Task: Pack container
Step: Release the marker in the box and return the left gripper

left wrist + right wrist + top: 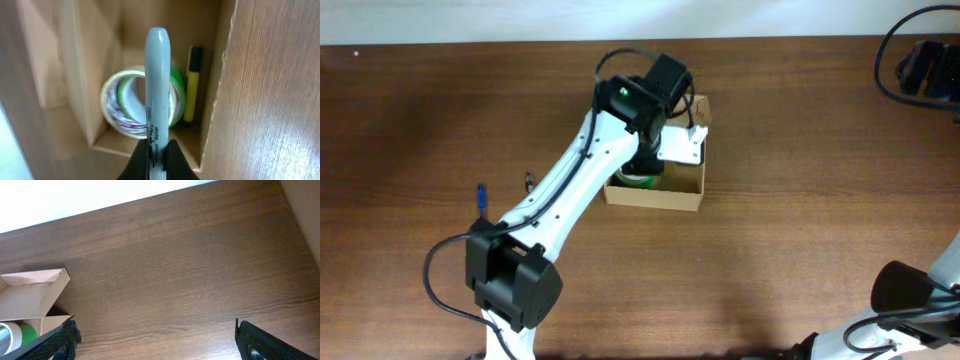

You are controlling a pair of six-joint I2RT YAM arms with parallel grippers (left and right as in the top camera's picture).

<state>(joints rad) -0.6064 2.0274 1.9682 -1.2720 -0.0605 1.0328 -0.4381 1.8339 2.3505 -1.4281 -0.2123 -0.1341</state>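
left fingers (177, 161) clamped on smooth pale marker (156, 75), barrel pointing into container (220, 55) | advise: lower past the rim, settle over round glossy tape rolls (114, 114) beside yellow marker (191, 80), then open | container: matte tan cardboard, straight-walled, directly beyond the fingers | right fingers (55, 342) spread wide, empty, over grained wooden table (190, 255)

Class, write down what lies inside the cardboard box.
Inside the cardboard box: a clear tape roll, a green tape roll behind it, and a yellow highlighter by the wall. The marker in the left tool covers part of both rolls.
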